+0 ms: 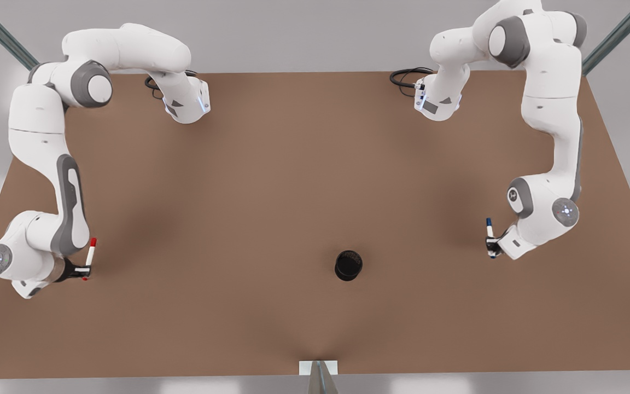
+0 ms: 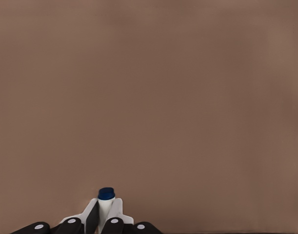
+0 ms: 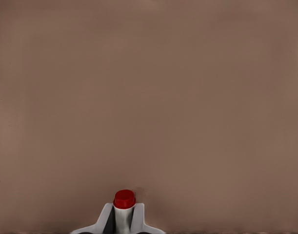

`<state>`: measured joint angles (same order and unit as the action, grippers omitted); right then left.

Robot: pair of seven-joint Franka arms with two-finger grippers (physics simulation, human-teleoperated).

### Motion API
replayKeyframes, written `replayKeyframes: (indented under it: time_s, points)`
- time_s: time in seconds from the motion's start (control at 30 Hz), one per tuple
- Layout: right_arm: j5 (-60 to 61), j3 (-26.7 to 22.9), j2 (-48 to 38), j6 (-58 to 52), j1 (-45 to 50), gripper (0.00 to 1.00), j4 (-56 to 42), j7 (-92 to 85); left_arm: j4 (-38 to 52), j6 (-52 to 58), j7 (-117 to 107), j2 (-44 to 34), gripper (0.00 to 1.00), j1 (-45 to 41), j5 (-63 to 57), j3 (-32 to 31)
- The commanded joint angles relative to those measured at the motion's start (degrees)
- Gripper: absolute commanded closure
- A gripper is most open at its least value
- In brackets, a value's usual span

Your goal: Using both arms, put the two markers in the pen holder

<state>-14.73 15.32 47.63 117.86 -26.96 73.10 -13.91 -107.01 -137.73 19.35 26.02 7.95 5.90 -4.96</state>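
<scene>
front: overhead, far, whole table [image 1: 271,180] | wrists: close, facing tabletop | shared: brown tabletop

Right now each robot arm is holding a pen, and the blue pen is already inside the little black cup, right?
Not quite. The blue marker is not in the pen holder. The front view shows it gripped by the left gripper at the front view's right, apart from the cup. The right gripper does hold the red marker.
</scene>
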Motion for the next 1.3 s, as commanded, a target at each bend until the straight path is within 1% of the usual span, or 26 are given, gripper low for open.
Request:
replayKeyframes:
  time_s: [0.0, 0.03, 0.07, 0.1, 0.13, 0.17, 0.2, 0.23, 0.27, 0.3, 0.33, 0.4, 0.43, 0.5, 0.57, 0.63, 0.73, 0.83, 0.9, 0.97, 1.03, 1.1, 1.13, 1.17, 1.2, 1.27]
  points:
    - [-0.48, 1.46, -3.68, -6.06, 0.59, 0.79, -0.42, 3.8, 2.15, 12.56, -9.15, -3.43, 0.79, -0.65, 3.42, -4.96]
    - [-0.65, 2.61, -4.74, -6.68, 0.68, 0.79, -0.5, 4.51, 6.28, 16.87, -13.45, -3.96, 0.79, -5.3, 3.51, -5.14]
    - [-0.65, 3.05, -5.79, -8.78, 1.91, 0.79, -0.5, 6.35, 10.06, 18.9, -17.59, -3.87, 0.79, -10.58, 3.77, -5.23]
    - [-0.65, 3.05, -6.41, -10.28, 2.87, 0.79, -0.5, 8.28, 12.44, 19.86, -17.6, -3.78, 0.79, -11.99, 6.49, -6.9]
    - [-0.65, 3.14, -7.02, -11.07, 3.58, 0.79, -0.5, 9.17, 13.85, 19.69, -13.39, -3.34, 0.79, -11.99, 11.76, -9.53]
    - [-0.65, 3.14, -7.37, -11.6, 3.84, 0.79, -0.5, 9.69, 13.85, 18.55, -8.11, -3.34, 0.79, -12.08, 15.71, -10.42]
    - [-0.65, 3.49, -8.16, -11.6, 3.84, 0.79, -0.5, 9.78, 13.85, 15.12, 3.04, -3.25, 0.79, -12.17, 22.83, -12.35]
    - [-0.57, 4.19, -8.78, -11.51, 3.75, 0.79, -0.5, 9.87, 13.93, 11.96, 11.04, -2.99, 0.79, -13.22, 28.64, -12.61]
    - [-0.39, 4.8, -10.27, -11.51, 3.58, 0.79, -0.68, 9.87, 13.93, 4.49, 17.99, -1.76, 0.79, -15.24, 31.8, -12.96]
    - [-0.39, 6.03, -11.5, -11.51, 3.49, 0.79, -1.03, 10.05, 15.07, -1.03, 25.09, 0.16, 0.79, -16.21, 36.71, -13.93]
    - [-0.13, 6.82, -11.68, -11.34, 3.49, 0.79, -2.0, 10.05, 17.88, -4.21, 32.05, 2.8, 0.79, -16.74, 41.38, -14.02]
    - [-0.13, 9.2, -11.68, -11.16, 3.23, 0.79, -3.14, 10.84, 22.8, -9.12, 44.17, 7.55, 0.79, -16.83, 45.43, -14.9]
    - [-0.13, 10.43, -11.59, -10.72, 3.14, 0.79, -3.23, 11.1, 23.51, -14.04, 52.77, 9.31, 0.79, -16.57, 45.87, -17.09]
    - [1.1, 10.96, -11.15, -8.09, 3.31, 0.79, -3.23, 11.1, 23.95, -17.14, 68.17, 10.1, 0.79, -16.48, 49.38, -17.62]
    - [1.37, 13.59, -11.07, -3.87, 3.49, 0.79, -3.23, 12.24, 23.87, -17.31, 80.12, 11.6, 0.79, -16.39, 53.86, -17.54]
    - [1.37, 15.35, -10.98, 0.26, 3.84, 0.79, -3.23, 12.33, 23.25, -17.31, 86.9, 12.04, 0.79, -15.95, 56.94, -17.27]
    - [1.28, 15.35, -10.45, 7.82, 5.95, 0.79, -3.05, 11.89, 23.25, -17.31, 89.1, 13.97, 0.79, -15.25, 57.12, -17.18]
    - [1.28, 15.62, -10.45, 11.34, 10.78, 0.79, -3.05, 12.59, 23.78, -19.15, 90.25, 16.61, 0.79, -15.6, 57.21, -17.36]
    - [1.28, 15.53, -9.84, 15.99, 13.15, 0.79, -3.14, 12.51, 23.78, -22.06, 95.34, 18.01, 0.79, -17.0, 61.51, -17.54]
    - [1.28, 15.53, -9.66, 19.42, 15.88, 0.79, -3.4, 12.42, 23.43, -22.32, 97.45, 18.45, 0.79, -17.53, 63.8, -17.45]
    - [1.19, 15.18, -9.57, 20.83, 19.48, 0.79, -3.93, 17.07, 23.16, -22.32, 98.5, 18.89, 0.79, -18.06, 64.77, -17.45]
    - [1.19, 14.74, -7.64, 21.62, 23.44, 0.79, -7.18, 19.97, 22.37, -22.32, 107.64, 19.16, 0.79, -18.06, 71.88, -17.36]
    - [1.02, 13.6, -7.38, 22.5, 25.98, 0.79, -7.8, 22.26, 22.28, -22.15, 108.88, 19.07, 0.79, -17.79, 72.77, -17.45]
    - [1.02, 12.89, -6.5, 24.26, 28.8, 0.79, -9.03, 22.88, 20.62, -22.06, 108.79, 17.58, 0.0, -17.88, 72.59, -17.36]
    - [1.02, 10.52, -5.7, 24.0, 32.57, 0.79, -11.66, 26.65, 17.63, -21.36, 108.97, 16.08, 0.0, -17.62, 72.41, -17.36]
    - [1.02, 5.77, -5.53, 25.4, 38.64, 0.79, -12.72, 31.31, 13.15, -18.81, 108.35, 11.87, 0.0, -16.39, 72.24, -17.27]
